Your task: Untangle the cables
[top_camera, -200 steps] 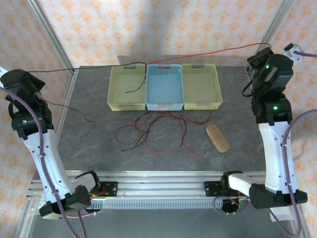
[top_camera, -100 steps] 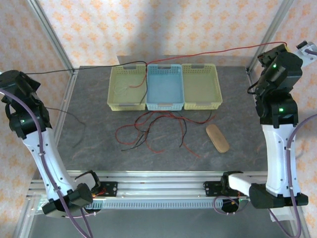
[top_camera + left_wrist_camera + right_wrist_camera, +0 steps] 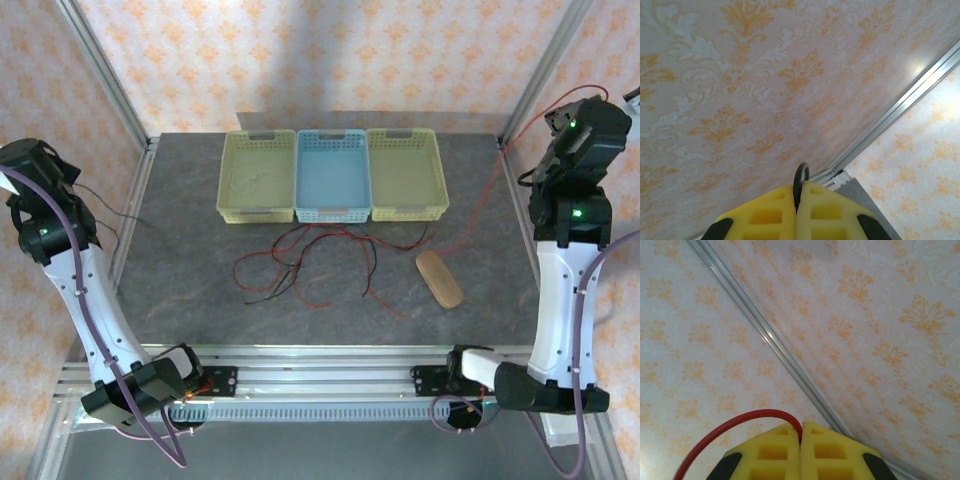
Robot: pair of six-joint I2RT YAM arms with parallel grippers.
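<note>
Spanning most of the overhead view, a grey mottled counter (image 3: 180,250) is seen, enclosed by walls (image 3: 300,60) papered in an orange floral pattern. The left arm (image 3: 85,290) is raised at the counter's left edge and the right arm (image 3: 560,290) at its right edge, each reaching up and outward, well apart from the other. Three perforated baskets are set side by side at the far middle of the counter, their walls touching: a yellow basket (image 3: 226,185) on the left, a blue basket (image 3: 333,180) in the centre and an olive-yellow basket (image 3: 405,180) on the right. A loose tangle of red and black cables (image 3: 310,262) is spread on the counter just in front of the baskets. A tan oval wooden piece (image 3: 439,279) is laid to the right of the tangle, near it. One red cable (image 3: 487,208), separate from the tangle, hangs from the raised right tool (image 3: 801,437), its free end near the wooden piece. In the right wrist view that tool is clamped tight, with the red strand pinched in it and looping off to the left. The left tool (image 3: 796,195) is likewise clenched, and a black cable (image 3: 800,172) is gripped in it, a short loop being shown above the tips against the wallpaper.
</note>
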